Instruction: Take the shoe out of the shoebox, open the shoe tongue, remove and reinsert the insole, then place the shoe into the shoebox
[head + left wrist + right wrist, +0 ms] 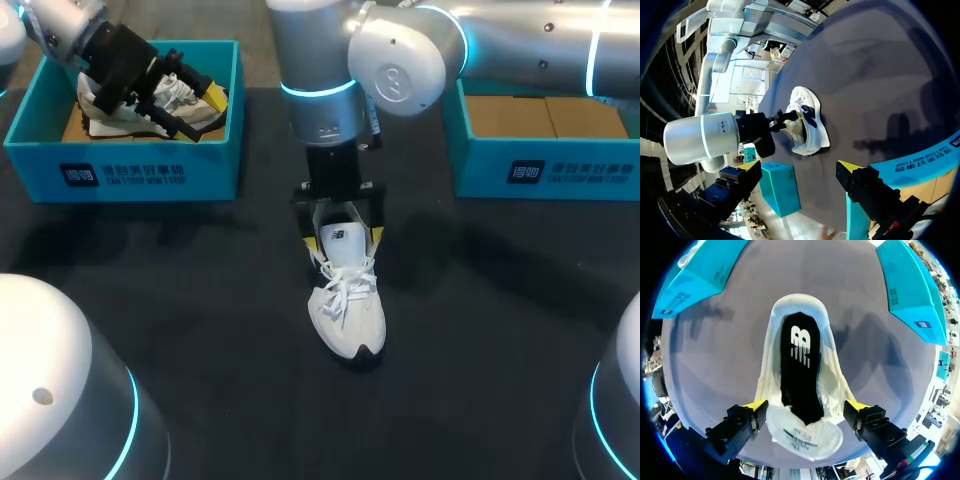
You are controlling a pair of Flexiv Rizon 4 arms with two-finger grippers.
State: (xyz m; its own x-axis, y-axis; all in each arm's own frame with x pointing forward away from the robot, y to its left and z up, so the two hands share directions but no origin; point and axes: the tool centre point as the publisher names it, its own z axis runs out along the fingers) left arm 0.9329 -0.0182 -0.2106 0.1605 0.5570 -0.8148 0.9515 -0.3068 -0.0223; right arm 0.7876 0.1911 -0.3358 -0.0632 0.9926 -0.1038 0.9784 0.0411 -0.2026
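A dark charcoal, matte table [200,330] fills the head view from side to side. Soft-edged shadows lie across its surface near the middle and toward the far side. Light falls on it from above.

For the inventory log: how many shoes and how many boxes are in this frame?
Shoes: 2 (loose shoe, boxed shoe)
Boxes: 2 (left box, right box)
Total: 4
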